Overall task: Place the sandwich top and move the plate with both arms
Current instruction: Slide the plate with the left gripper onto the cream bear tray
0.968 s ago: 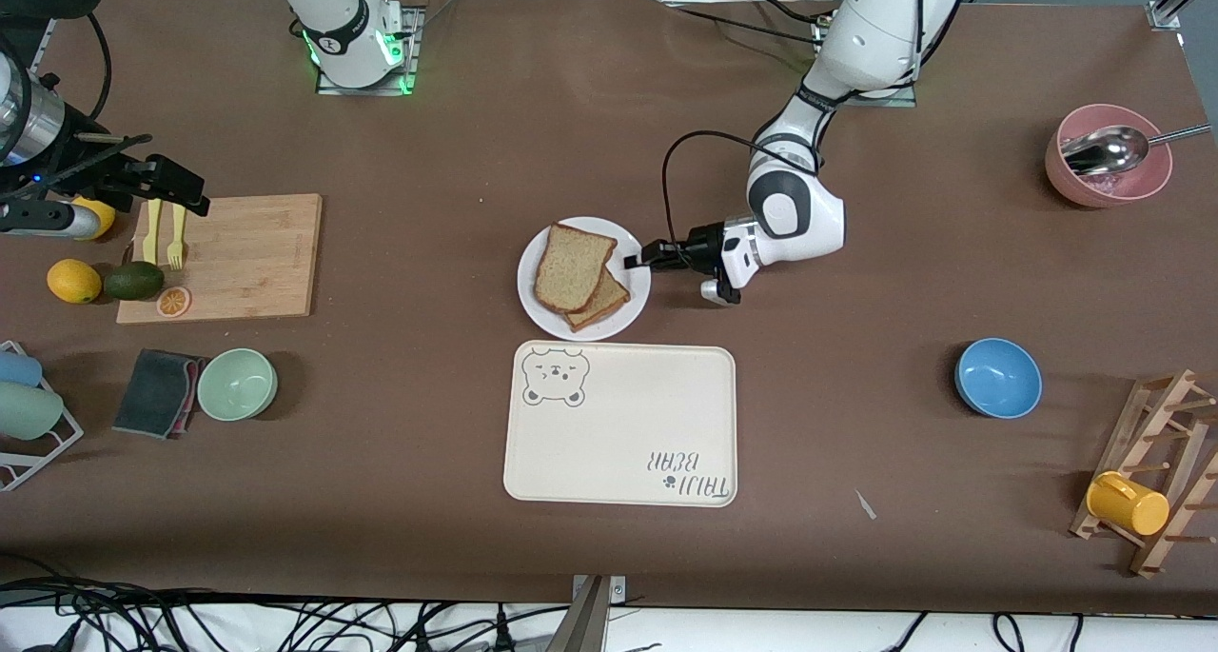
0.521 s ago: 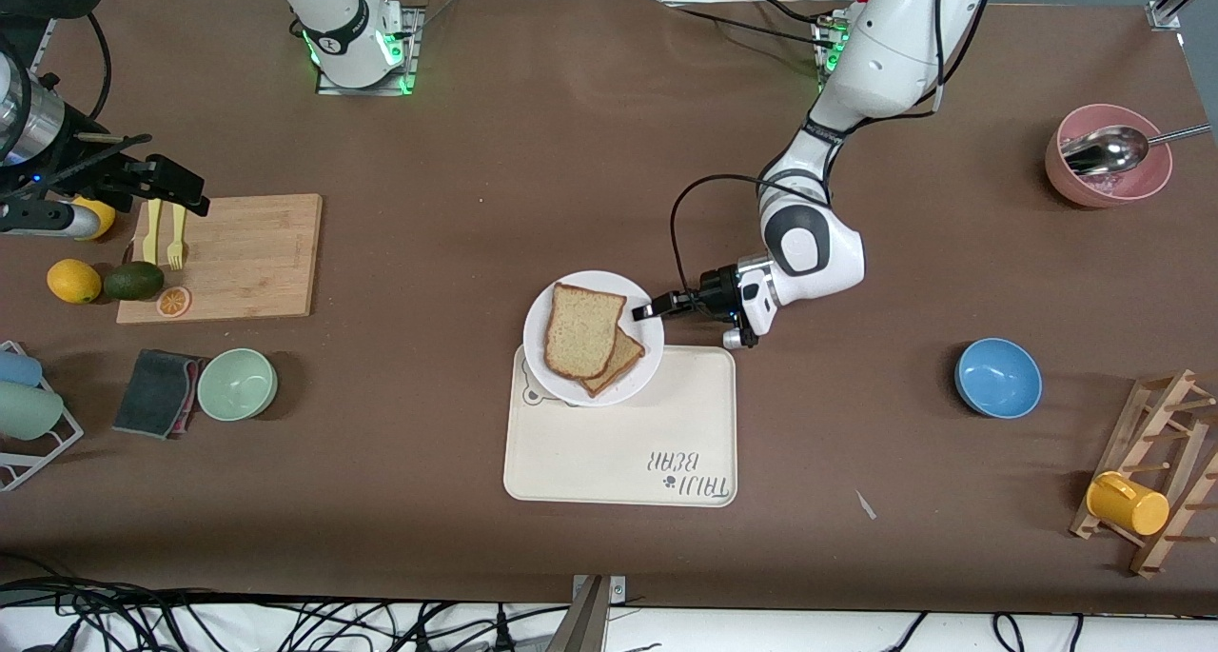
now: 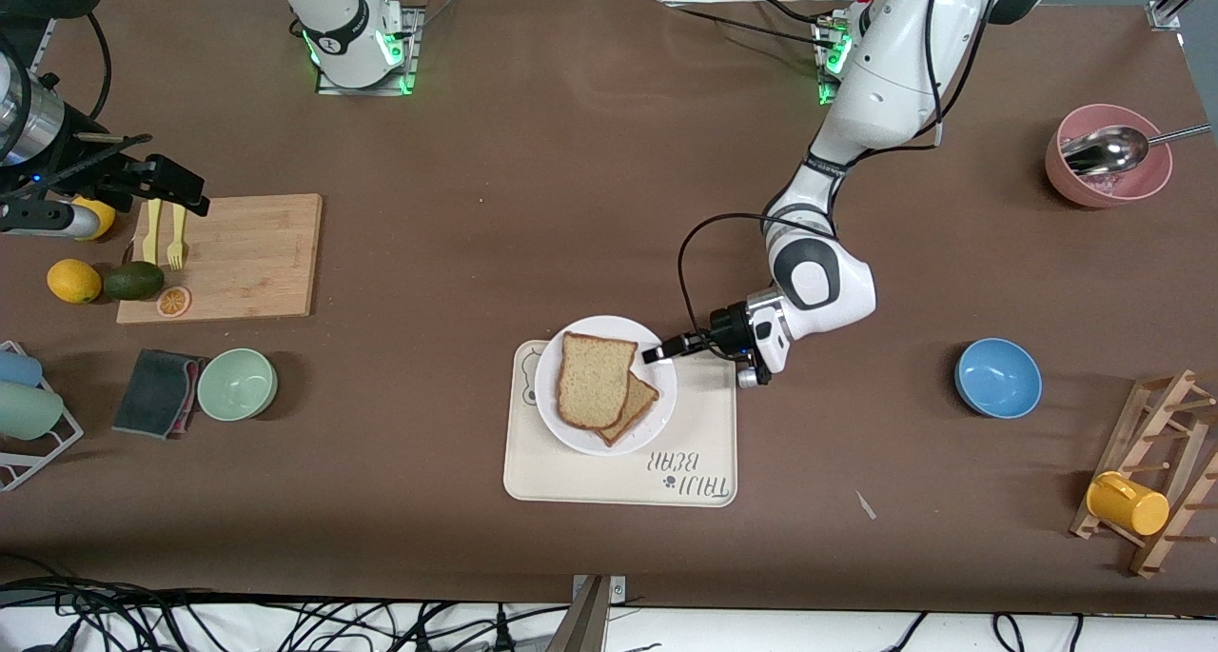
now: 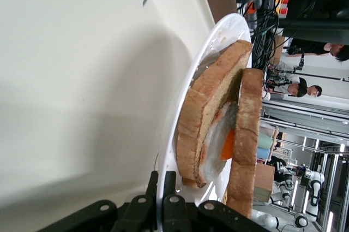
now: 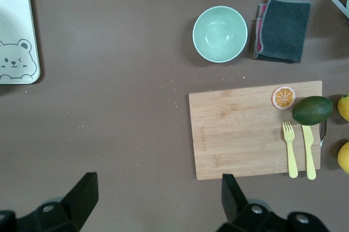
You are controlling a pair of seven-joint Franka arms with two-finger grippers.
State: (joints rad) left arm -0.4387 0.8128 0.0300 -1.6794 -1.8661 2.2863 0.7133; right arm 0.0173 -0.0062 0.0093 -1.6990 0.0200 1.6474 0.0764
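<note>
The white plate point(image 3: 604, 328) hangs just above the beige bear-print tray point(image 3: 704, 414), casting a shadow on it. My left gripper point(image 3: 655, 354) is shut on the plate's rim at the side toward the left arm's end; the left wrist view shows its fingertips point(image 4: 154, 180) pinching the rim point(image 4: 218, 41). The sandwich top point(image 3: 595, 380), a pale wholegrain slice, lies skewed on a smaller golden slice point(image 3: 639, 400), with egg filling point(image 4: 223, 139) between them. My right gripper point(image 3: 171, 187) waits open, high over the wooden cutting board point(image 3: 238, 257), with nothing between its fingers point(image 5: 82, 194).
A pale green bowl point(image 3: 237, 384) and a dark cloth point(image 3: 157, 392) lie nearer the front camera than the board. Lemon, avocado and yellow cutlery sit at the board's end. A blue bowl point(image 3: 998, 377), a pink bowl with a spoon point(image 3: 1109, 157) and a wooden mug rack point(image 3: 1151, 481) are toward the left arm's end.
My left gripper has carried the plate with the sandwich from the bare table toward the front camera, until it is over the tray. The right arm has not moved.
</note>
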